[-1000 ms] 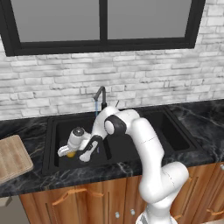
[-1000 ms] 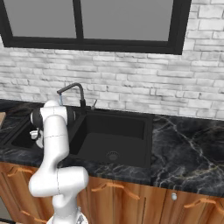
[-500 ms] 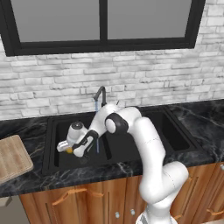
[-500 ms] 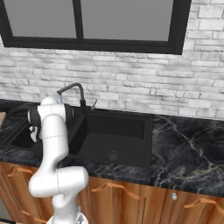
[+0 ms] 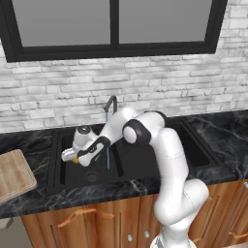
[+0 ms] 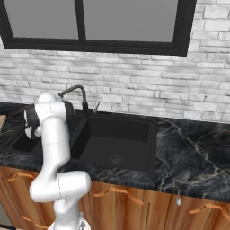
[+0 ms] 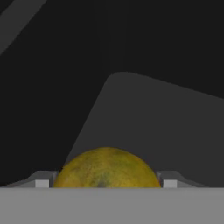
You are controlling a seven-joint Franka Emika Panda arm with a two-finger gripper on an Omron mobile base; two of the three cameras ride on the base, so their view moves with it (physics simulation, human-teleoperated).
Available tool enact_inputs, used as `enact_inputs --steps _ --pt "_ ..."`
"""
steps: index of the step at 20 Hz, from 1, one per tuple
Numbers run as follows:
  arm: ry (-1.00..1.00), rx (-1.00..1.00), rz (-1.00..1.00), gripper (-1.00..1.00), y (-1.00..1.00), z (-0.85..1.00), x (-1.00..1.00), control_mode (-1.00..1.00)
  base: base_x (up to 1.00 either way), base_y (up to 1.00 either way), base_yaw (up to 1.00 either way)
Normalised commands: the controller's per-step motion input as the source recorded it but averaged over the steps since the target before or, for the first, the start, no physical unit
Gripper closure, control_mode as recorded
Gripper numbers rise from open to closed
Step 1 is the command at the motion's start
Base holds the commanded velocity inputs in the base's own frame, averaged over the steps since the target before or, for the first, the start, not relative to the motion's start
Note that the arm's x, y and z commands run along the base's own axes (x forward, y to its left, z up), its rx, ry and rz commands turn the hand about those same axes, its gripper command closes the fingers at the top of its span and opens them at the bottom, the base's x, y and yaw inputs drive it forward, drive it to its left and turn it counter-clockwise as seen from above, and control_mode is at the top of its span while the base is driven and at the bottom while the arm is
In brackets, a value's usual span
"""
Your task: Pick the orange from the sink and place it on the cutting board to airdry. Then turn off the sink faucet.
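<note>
Yellow-orange against the black of the sink [image 5: 58, 164], the orange [image 5: 73, 159] is seen clamped between the two fingers of the gripper [image 5: 72, 158], which is closed on the fruit above the left basin. In the hand view, the orange [image 7: 106, 169] is framed at either side by the fingertips [image 7: 43, 180], with the dark basin wall beyond. The fruit is judged to be lifted clear of the sink floor, though contact below it cannot be ruled out from these angles.

The carrying step is taken to be in hand: the pick is done, the placing is not. The cutting board [image 5: 14, 174] lies on the dark marble counter [image 5: 29, 206] at the far left, well apart from the gripper and bare. The next move is judged to call for a rise over the sink rim and a sweep left to the board before release.

A thin blue water stream [image 5: 107, 145] is shown falling from the sink faucet [image 5: 110, 103], so the tap is yet to be shut off.
</note>
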Motion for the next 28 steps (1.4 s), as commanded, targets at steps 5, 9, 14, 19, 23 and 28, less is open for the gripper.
enact_inputs --steps 5,9,14,19,23,28 --pt "0.00 0.00 -0.03 1.00 0.00 0.79 -0.28 -1.00 0.00 0.00 0.00" --pt "-0.04 -0.03 -0.01 1.00 0.00 0.79 -0.45 -1.00 0.00 0.00 0.00" --pt "-0.08 -0.03 -0.01 1.00 0.00 0.78 -0.55 -1.00 0.00 0.00 0.00" --pt "-0.07 -0.02 -0.07 1.00 0.00 0.74 -0.65 -1.00 0.00 0.00 0.00" --pt "0.00 0.00 -0.13 1.00 -0.05 0.77 -0.67 -1.00 0.00 0.00 0.00" --pt "0.00 0.00 -0.12 1.00 -0.22 0.90 -0.68 -1.00 0.00 0.00 0.00"
